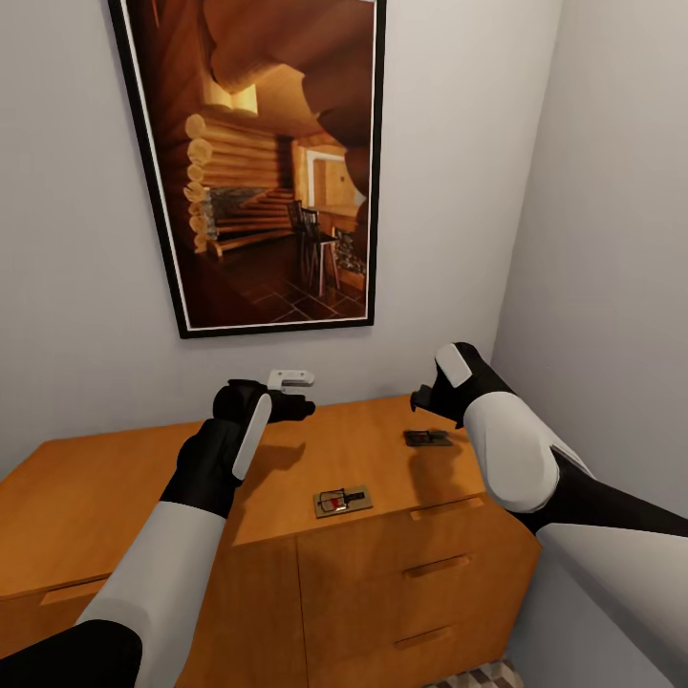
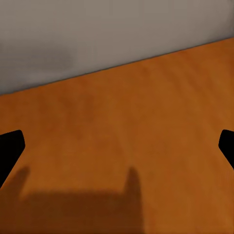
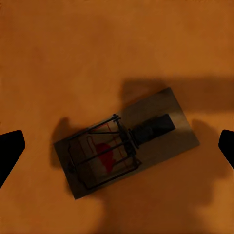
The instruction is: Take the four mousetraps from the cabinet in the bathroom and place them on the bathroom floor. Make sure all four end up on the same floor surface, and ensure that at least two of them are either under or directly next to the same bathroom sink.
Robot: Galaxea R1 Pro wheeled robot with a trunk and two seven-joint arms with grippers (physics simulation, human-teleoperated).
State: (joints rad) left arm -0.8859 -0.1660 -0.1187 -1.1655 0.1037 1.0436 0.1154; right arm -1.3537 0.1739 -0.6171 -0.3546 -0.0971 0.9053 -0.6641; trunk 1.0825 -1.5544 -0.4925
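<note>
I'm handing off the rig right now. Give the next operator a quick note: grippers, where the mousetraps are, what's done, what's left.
Left gripper: open, empty, over the cabinet top near the wall.
Right gripper: open, empty, hovering above the right mousetrap, not touching it.
Traps in view: two, both on the cabinet top; the other one lies near the front edge. The other two traps are not visible.
Done: nothing visibly placed on the floor.
Left: probably lower the right gripper onto its trap, then carry each trap to the floor by the sink.

Framed log-cabin interior picture (image 1: pixel 272 162) on grey wall (image 1: pixel 76 287); white part of left gripper below frame.
</note>
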